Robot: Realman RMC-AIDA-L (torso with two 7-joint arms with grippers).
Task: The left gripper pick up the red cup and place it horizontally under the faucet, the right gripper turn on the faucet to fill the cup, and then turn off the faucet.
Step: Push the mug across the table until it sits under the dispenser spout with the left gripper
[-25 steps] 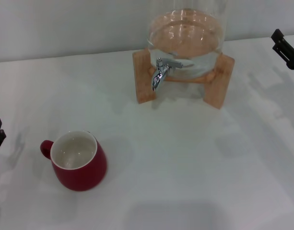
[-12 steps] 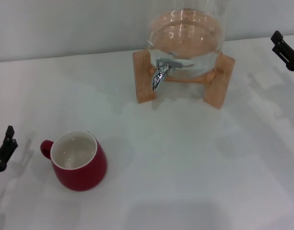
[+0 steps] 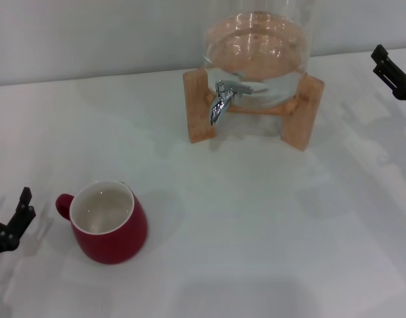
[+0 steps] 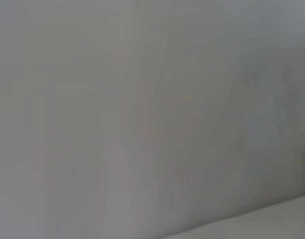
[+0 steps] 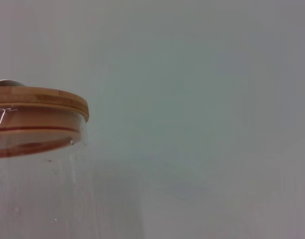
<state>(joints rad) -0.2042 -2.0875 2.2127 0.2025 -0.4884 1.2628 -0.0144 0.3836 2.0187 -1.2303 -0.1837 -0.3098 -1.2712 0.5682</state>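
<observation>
Upright near the surface's front-left corner: red cup [image 3: 109, 224], handle toward the left claw [image 3: 10, 225] just beside it at the left edge, apart, fingers spread wide. Far back under the glass jar [image 3: 259, 50], faucet [image 3: 222, 99]; right claw [image 3: 395, 69] parked spread at the right edge, presumably awaiting the lever.

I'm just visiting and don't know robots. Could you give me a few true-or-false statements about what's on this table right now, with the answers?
1. The glossy dark-red ceramic cup stands upright on the white table. True.
2. The cup sits directly under the small chrome faucet. False: it stands well away, nearer the robot and to its left.
3. The clear glass jar rests on a wooden stand. True.
4. The left gripper is clamped on the cup. False: it is beside the handle, not touching.
5. The right gripper is on the faucet lever. False: it is far off at the table's right edge.
</observation>
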